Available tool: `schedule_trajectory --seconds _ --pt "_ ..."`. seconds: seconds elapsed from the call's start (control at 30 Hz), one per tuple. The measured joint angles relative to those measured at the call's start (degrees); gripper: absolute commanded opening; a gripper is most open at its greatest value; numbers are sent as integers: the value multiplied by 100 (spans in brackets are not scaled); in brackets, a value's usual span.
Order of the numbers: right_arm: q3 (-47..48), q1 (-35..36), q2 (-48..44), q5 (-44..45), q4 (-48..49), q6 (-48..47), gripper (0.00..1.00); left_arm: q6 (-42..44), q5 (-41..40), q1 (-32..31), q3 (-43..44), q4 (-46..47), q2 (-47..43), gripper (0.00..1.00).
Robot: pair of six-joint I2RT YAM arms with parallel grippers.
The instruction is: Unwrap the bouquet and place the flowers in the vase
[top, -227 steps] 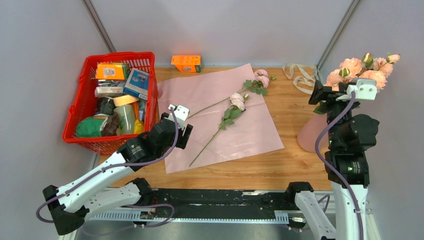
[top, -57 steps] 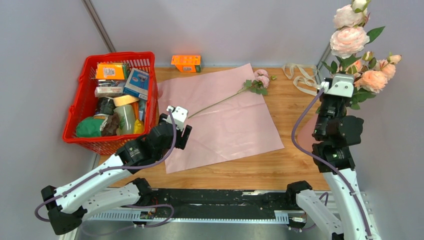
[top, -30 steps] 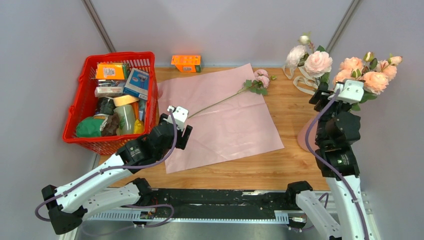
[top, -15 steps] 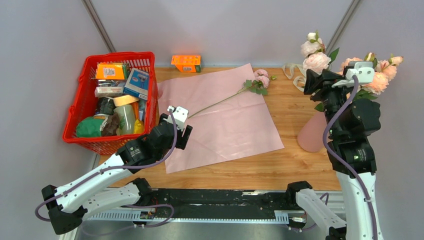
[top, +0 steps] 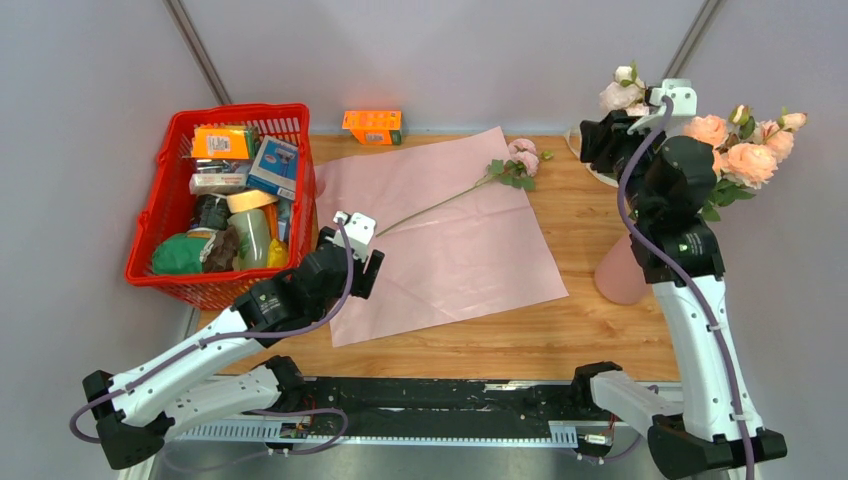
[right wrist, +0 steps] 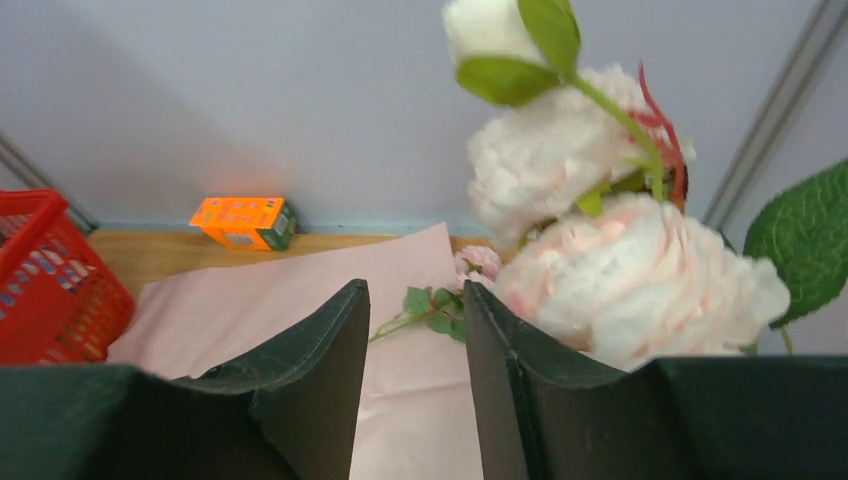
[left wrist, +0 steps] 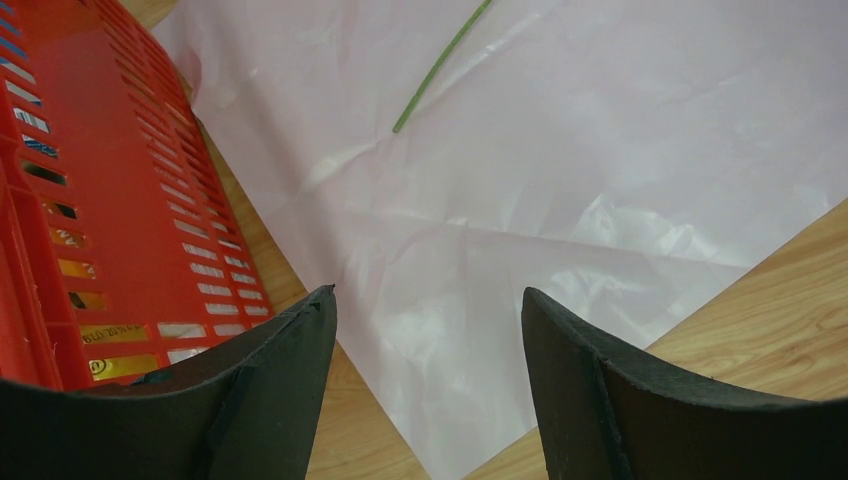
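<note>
Left claw (left wrist: 425, 295), by a red plastic basket (top: 165, 215), gapes empty over the creased pink paper sheet (top: 460, 250) on the wooden bench (top: 585, 232); one pink rose (top: 522, 158) lies far on it. Right claw (right wrist: 415, 292), half-open, empty, beside peach roses (top: 750, 163) in the dusty-pink tube vase (top: 620, 275).

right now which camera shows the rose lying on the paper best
Top external: the whole rose lies across the paper, bloom to stem end. Left wrist catches only its stem end; right wrist only bloom and leaves.

Faintly glossy paper sheet (top: 450, 230) lies on matt wooden table (top: 585, 215).
</note>
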Motion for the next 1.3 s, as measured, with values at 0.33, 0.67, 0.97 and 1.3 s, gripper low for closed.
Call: schedule_trajectory --seconds 0.33,0.67,0.97,1.3 --pt "-1338 -2 -610 1744 -192 219 41 -2 -11 0 0 15 11 75" --pt "-1504 -11 -824 1001 -376 219 48 166 57 15 450 96 1182 76" --pt "-1526 -11 -1434 -1600 90 188 48 525 1329 828 2199 9 3281 73" --pt "-2277 7 -2068 -3407 1027 337 51 1106 2586 1770 4015 46 5967 66"
